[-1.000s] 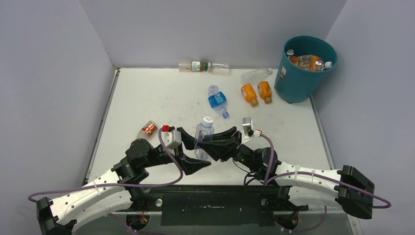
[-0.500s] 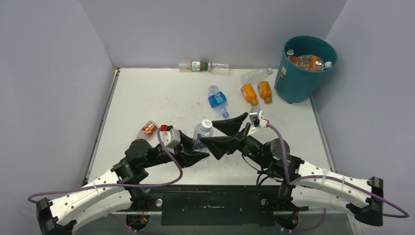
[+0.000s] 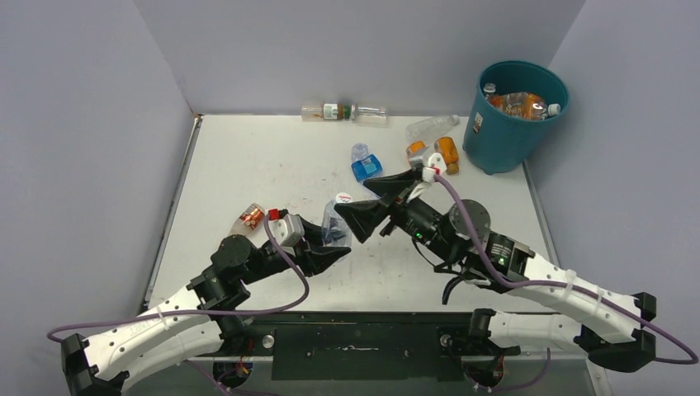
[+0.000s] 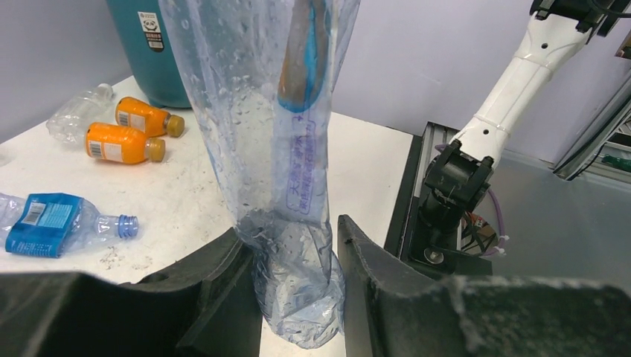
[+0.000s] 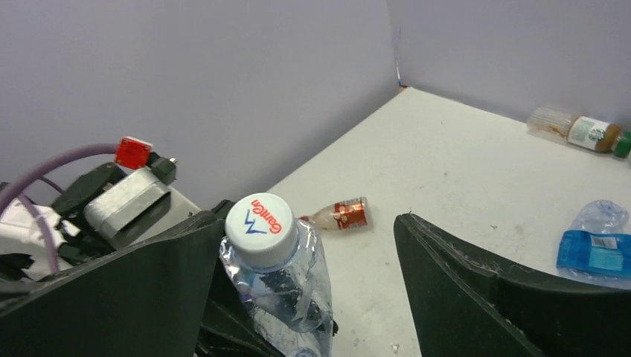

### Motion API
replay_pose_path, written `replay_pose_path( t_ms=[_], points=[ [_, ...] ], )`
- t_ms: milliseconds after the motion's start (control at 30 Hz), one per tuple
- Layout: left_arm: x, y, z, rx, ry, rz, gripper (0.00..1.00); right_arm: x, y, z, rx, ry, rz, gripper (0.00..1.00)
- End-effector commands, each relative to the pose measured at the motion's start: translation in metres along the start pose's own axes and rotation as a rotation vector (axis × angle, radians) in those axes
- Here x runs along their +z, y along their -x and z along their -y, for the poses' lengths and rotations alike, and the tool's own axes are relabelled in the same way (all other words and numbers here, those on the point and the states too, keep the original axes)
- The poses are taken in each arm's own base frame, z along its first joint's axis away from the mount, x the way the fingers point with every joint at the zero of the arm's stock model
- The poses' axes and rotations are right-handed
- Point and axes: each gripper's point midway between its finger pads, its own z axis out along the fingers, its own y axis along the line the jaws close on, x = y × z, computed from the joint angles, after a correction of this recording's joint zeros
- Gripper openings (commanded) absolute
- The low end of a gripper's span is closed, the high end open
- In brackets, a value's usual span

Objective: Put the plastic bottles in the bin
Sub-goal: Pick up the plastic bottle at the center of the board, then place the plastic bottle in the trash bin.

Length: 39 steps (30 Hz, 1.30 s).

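The left fingers (image 4: 216, 286) pinch a clear bottle (image 4: 271, 149) near the counter's (image 3: 248, 157) front. The right fingers (image 5: 461, 286), spread wide, flank its white cap (image 5: 260, 221). A blue-labelled bottle (image 3: 366, 167) and orange bottles (image 3: 446, 151) lie toward the teal bin (image 3: 503, 136) at far right.

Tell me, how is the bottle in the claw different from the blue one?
The clear bottle stands upright, pinched in the left claw; the blue-label bottle lies loose on the table. The clear bottle wears a white cap; the blue-label bottle wears a blue one. Both are crinkly see-through plastic.
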Motion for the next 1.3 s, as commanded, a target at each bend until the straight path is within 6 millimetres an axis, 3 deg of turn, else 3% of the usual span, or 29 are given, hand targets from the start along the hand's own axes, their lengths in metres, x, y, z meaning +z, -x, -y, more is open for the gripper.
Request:
replay_pose_path(
  t_ms=[0, 200, 300, 433, 467, 533, 567, 600, 667, 733, 867, 1000, 1167, 1267],
  points=[
    [0.002, 0.006, -0.001, 0.018, 0.005, 0.022, 0.0, 0.015, -0.021, 0.014, -0.083, -0.091, -0.109, 0.86],
    [0.001, 0.007, -0.001, 0.023, 0.01, 0.025, 0.0, 0.023, -0.028, 0.01, -0.087, -0.078, -0.146, 0.68],
    [0.001, 0.006, -0.001, 0.022, 0.009, 0.023, 0.0, 0.023, -0.033, 0.008, -0.078, -0.068, -0.159, 0.5],
    [0.001, 0.006, -0.001, 0.019, 0.011, 0.022, 0.03, 0.021, -0.034, 0.008, -0.07, -0.067, -0.165, 0.18],
    [0.001, 0.006, 0.0, 0.018, 0.008, 0.02, 0.16, 0.02, -0.032, 0.008, -0.07, -0.069, -0.16, 0.07],
    [0.001, 0.006, 0.0, 0.012, 0.006, 0.019, 0.62, 0.018, -0.025, 0.013, -0.076, -0.097, -0.144, 0.05],
    [0.001, 0.006, 0.0, 0.007, 0.011, 0.021, 0.96, 0.017, -0.018, 0.017, -0.088, -0.121, -0.129, 0.05],
    [0.001, 0.007, -0.001, 0.004, 0.016, 0.026, 0.98, 0.016, -0.008, 0.023, -0.105, -0.159, -0.11, 0.05],
    [0.0, 0.01, -0.003, 0.002, 0.03, 0.037, 0.96, 0.014, 0.015, 0.043, -0.163, -0.287, -0.068, 0.05],
    [-0.001, 0.014, -0.004, 0.004, 0.041, 0.051, 0.96, 0.011, 0.054, 0.068, -0.232, -0.475, 0.021, 0.05],
    [-0.005, 0.021, -0.008, 0.007, 0.07, 0.074, 0.96, -0.009, 0.113, 0.123, -0.364, -0.926, 0.212, 0.05],
    [-0.01, 0.027, -0.013, 0.007, 0.105, 0.103, 0.96, -0.015, 0.158, 0.2, -0.363, -1.222, 0.354, 0.05],
    [-0.012, 0.032, -0.016, 0.002, 0.123, 0.118, 0.96, -0.037, 0.201, 0.28, -0.276, -1.379, 0.621, 0.05],
    [-0.011, 0.031, -0.016, -0.014, 0.125, 0.117, 0.96, -0.038, 0.219, 0.308, -0.28, -1.397, 0.73, 0.05]
  ],
)
